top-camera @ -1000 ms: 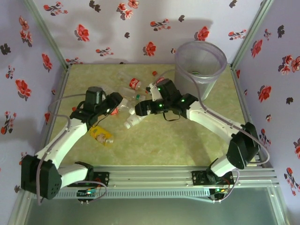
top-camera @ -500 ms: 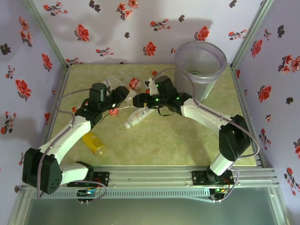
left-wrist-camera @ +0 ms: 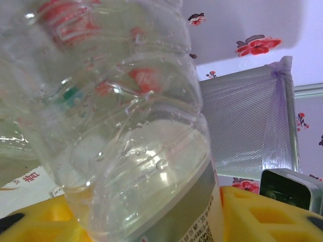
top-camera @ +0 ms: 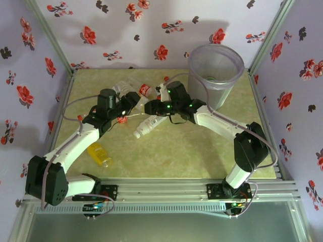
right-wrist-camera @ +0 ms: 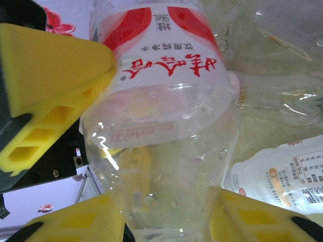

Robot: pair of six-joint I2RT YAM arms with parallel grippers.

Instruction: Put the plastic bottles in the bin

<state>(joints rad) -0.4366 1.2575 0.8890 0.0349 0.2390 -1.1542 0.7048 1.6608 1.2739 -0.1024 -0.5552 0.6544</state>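
- A red-labelled bottle [right-wrist-camera: 161, 101] is at the back middle of the counter [top-camera: 192, 151], where the two arms meet.
- The right jaws are closed on its clear, unlabelled part, with a yellow pad [right-wrist-camera: 75, 222] pressed to each side.
- A pad of the left jaws [right-wrist-camera: 50, 75] lies against the label of that same bottle, as the right wrist view shows.
- The left jaws are closed around a clear bottle [left-wrist-camera: 131, 151] with a printed label near the pads. I cannot tell whether this is the same bottle that the right jaws hold.
- A white-labelled bottle [top-camera: 146, 126] lies on its side just in front of the right jaws.
- A yellow bottle [top-camera: 99, 154] lies near the left arm toward the near left, well apart from the others.
- A small red-labelled bottle lies behind the left jaws.
- The bin [top-camera: 227, 88] stands upright at the back right corner, to the right of both jaws.
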